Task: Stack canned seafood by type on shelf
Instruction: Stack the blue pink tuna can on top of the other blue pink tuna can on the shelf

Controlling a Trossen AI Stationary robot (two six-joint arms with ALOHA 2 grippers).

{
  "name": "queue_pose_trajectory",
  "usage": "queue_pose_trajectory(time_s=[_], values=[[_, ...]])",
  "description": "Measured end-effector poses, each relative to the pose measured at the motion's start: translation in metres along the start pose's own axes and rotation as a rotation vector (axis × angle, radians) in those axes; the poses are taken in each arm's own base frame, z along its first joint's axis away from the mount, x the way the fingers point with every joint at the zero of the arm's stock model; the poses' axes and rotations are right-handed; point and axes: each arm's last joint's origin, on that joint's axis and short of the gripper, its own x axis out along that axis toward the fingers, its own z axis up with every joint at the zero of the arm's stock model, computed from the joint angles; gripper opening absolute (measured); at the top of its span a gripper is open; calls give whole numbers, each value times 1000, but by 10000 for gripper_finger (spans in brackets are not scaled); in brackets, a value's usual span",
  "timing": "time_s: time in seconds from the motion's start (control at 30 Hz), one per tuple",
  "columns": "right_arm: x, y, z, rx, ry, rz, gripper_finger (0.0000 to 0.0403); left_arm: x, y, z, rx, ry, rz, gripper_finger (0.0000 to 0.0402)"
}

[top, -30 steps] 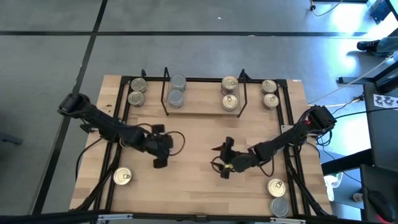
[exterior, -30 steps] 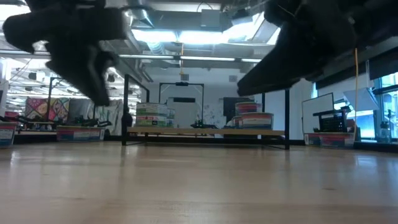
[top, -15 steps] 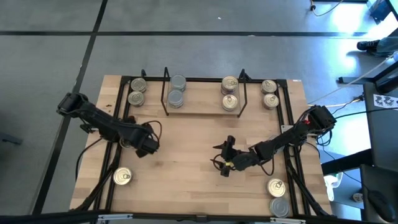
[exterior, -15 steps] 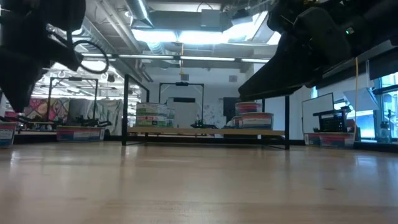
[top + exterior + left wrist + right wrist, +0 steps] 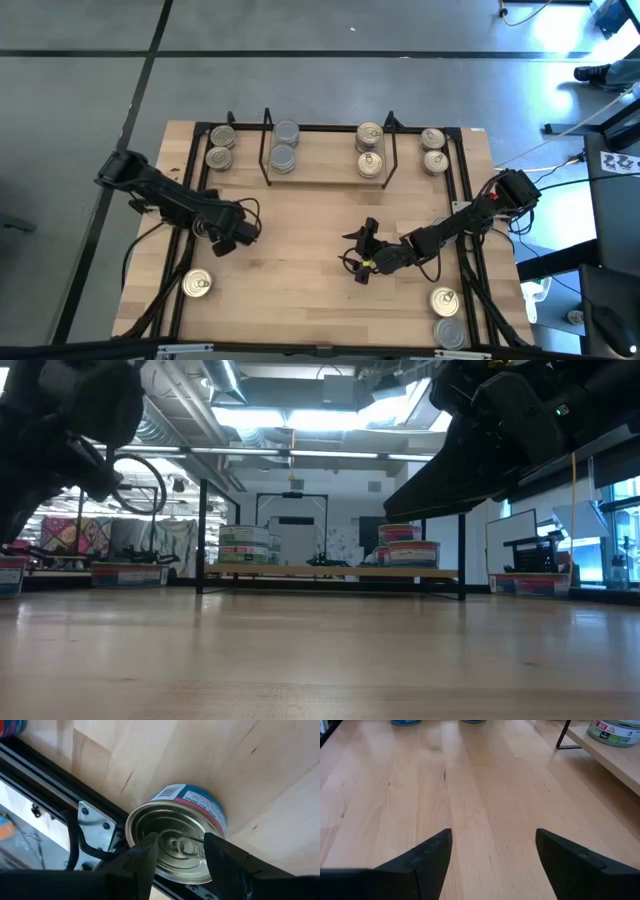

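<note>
Midway along the counter's left side stands a flat round gold-lidded pull-ring tin (image 5: 197, 285); the left gripper (image 5: 222, 243) hovers, jaws apart; rigid, light, slick: grip its sidewall

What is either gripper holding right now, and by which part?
Nothing is held. The left gripper hangs open above the tin midway along the table's left side, not touching it. The right gripper is open over bare tabletop.
</note>
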Motion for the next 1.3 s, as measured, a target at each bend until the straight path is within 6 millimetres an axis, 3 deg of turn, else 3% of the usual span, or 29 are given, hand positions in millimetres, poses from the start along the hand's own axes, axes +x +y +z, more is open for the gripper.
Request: queue_pose_trajectory(time_s=[0.37,0.6,0.9,1.3], values=[[0,0,-1,-3,5,0,284,10,-11,8,183,69,48,159],[0,0,-1,-4,5,0,284,7,-15,12,282,40,3,158],[0,0,-1,-4,12,16,284,-17,-30,27,329,-122,-131,159],[0,0,-1,-4,13,17,284,-31,-53,50,387,-433,-334,159]])
